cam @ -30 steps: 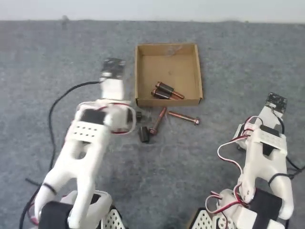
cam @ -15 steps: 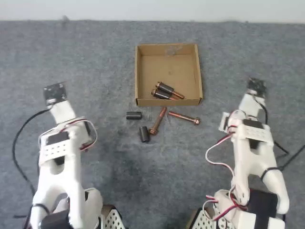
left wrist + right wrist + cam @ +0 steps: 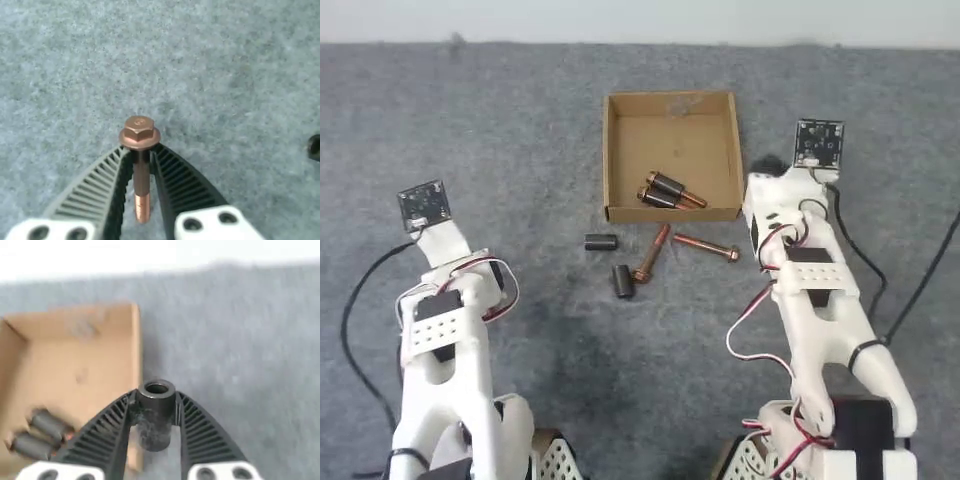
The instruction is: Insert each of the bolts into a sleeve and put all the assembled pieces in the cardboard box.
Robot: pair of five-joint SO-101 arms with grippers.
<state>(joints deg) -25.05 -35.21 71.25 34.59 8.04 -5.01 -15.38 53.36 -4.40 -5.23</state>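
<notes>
Assembly step in hand: mating one bolt with one sleeve.

The left pincer point(image 3: 140, 146) grips a copper bolt point(image 3: 141, 175) by the shank, with the hex head clear of the jaw tips. That arm sits over bare desk point(image 3: 520, 120) at about 8 o'clock from the cardboard box point(image 3: 670, 213). The right pincer point(image 3: 156, 396) is clamped on a dark sleeve point(image 3: 156, 422) with its bore facing outward. It is just off the box's 3 o'clock wall.

Two assembled pieces point(image 3: 665, 190) already lie in the box. At its 6 o'clock side, two loose sleeves point(image 3: 601, 242) and two loose bolts point(image 3: 705, 245) wait on the desk.

Judgement: the arms are well apart, so the next move calls for bringing them together. The threaded end must be turned toward the bore and lined up on its axis. A slight tilt would likely jam the entry.
</notes>
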